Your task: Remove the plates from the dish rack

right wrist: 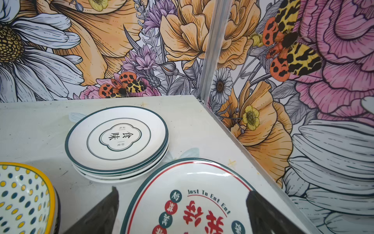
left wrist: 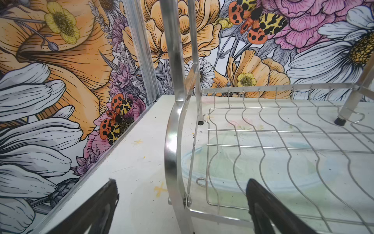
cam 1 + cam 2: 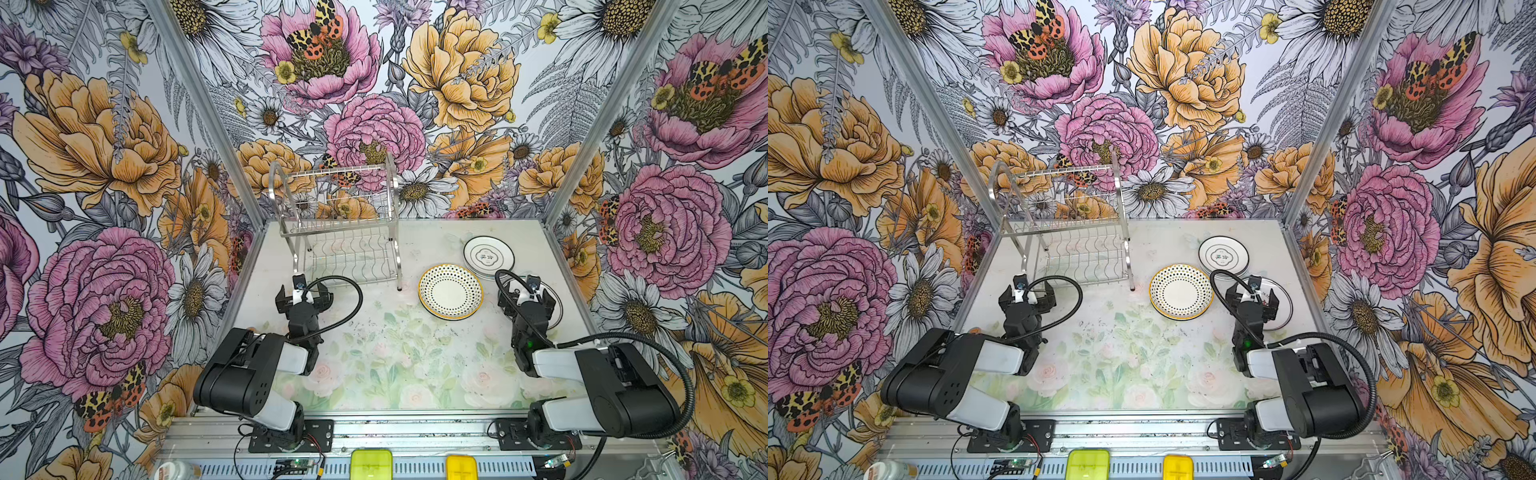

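Nearest the overhead camera, two yellow boxes [image 3: 371, 464] sit at the front rail, and just behind them the left arm [image 3: 249, 374] and the right arm [image 3: 611, 382] reach out over the table [image 3: 386, 357], whose top bears a faded rose print. At the far left of that top stands the dish rack [image 3: 340, 232], upright on its legs near the flowered wall [image 3: 374, 124]. The left gripper [image 3: 304, 296] hangs just in front of the rack's near left leg with its jaws spread wide and nothing between them. In the left wrist view its black fingers [image 2: 107, 204] frame the arched end frame and a corner of the wavy lower shelf. All the plates [image 3: 1223, 257] in view lie flat on the table to the right of the rack. A dotted plate [image 3: 451, 291] with a yellow edge lies nearest the rack's right front leg, a dark rim showing beneath it. Farther back is a stack [image 3: 489, 254] of white plates with dark rims, the top one printed with black characters in a lobed frame. Beside both, toward the right wall, lies a red-lettered plate [image 1: 188, 182]. The right gripper [image 3: 528, 296] hovers over it, jaws wide and empty; it does not touch the plate.
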`<state>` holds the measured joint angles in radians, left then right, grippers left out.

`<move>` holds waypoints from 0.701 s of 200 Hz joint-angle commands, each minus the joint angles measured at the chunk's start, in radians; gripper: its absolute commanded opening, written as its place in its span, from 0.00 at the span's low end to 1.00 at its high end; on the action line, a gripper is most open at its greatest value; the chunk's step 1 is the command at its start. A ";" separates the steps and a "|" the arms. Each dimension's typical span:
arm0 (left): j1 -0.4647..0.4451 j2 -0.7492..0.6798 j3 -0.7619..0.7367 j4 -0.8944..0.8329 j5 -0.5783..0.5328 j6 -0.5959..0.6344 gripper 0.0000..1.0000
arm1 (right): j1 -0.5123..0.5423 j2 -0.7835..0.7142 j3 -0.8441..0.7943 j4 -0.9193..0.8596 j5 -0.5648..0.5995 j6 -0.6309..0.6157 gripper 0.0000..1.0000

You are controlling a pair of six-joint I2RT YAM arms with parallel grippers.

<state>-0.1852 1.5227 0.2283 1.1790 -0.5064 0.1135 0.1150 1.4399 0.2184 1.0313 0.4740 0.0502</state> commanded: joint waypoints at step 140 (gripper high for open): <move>0.036 0.091 -0.061 0.236 0.169 0.015 0.99 | -0.008 0.124 -0.006 0.221 -0.095 -0.032 1.00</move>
<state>-0.1505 1.6108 0.1715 1.3758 -0.3859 0.1379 0.1043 1.5536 0.2111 1.2098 0.3798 0.0280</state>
